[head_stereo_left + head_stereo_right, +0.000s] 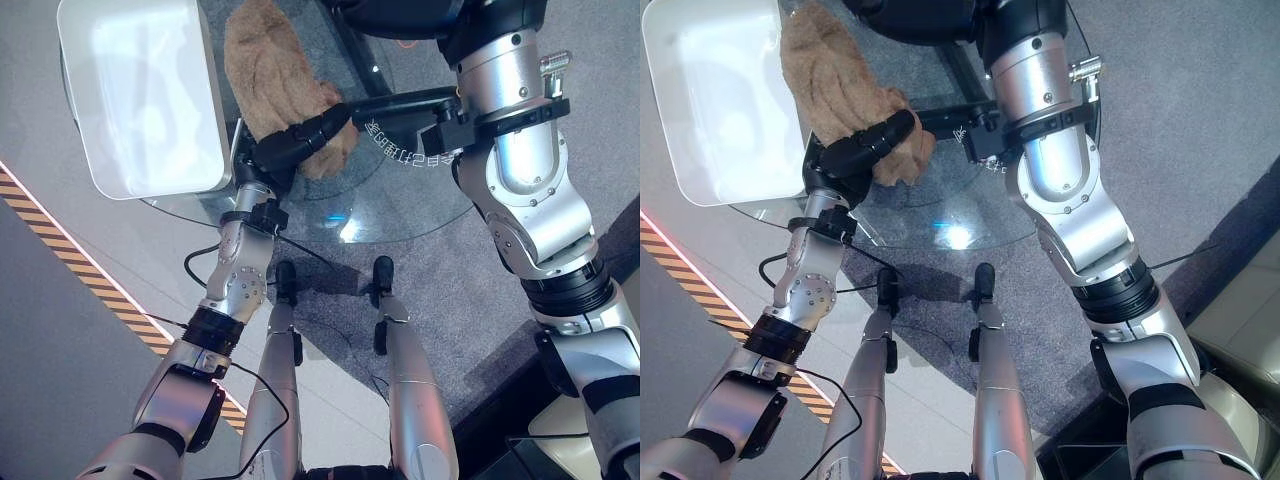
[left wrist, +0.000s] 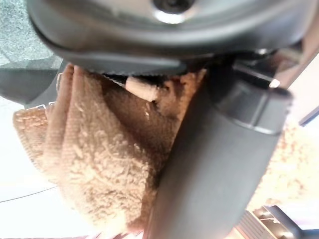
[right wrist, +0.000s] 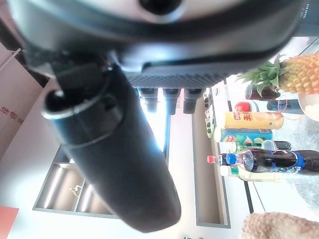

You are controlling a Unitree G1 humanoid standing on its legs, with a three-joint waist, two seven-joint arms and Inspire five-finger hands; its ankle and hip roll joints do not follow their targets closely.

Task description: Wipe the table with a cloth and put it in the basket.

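Note:
A brown fuzzy cloth (image 1: 268,62) is held up above the round glass table (image 1: 410,205), next to the white basket (image 1: 140,95). My left hand (image 1: 300,138) lies across the cloth's near end, its fingers over the top. In the left wrist view the thumb (image 2: 219,164) presses against bunched folds of cloth (image 2: 94,164), so the hand grips it. My right hand (image 3: 124,164) is raised over the table's far side, its dark bulk (image 1: 925,20) past the cloth, fingers relaxed and holding nothing. A corner of the cloth (image 3: 281,226) shows below it.
The basket overhangs the table's left edge. Grey carpet surrounds the table, with a yellow-black striped line (image 1: 90,290) on the floor to the left. Beyond the right hand a pineapple (image 3: 291,72), a can and bottles (image 3: 264,162) stand on a table top.

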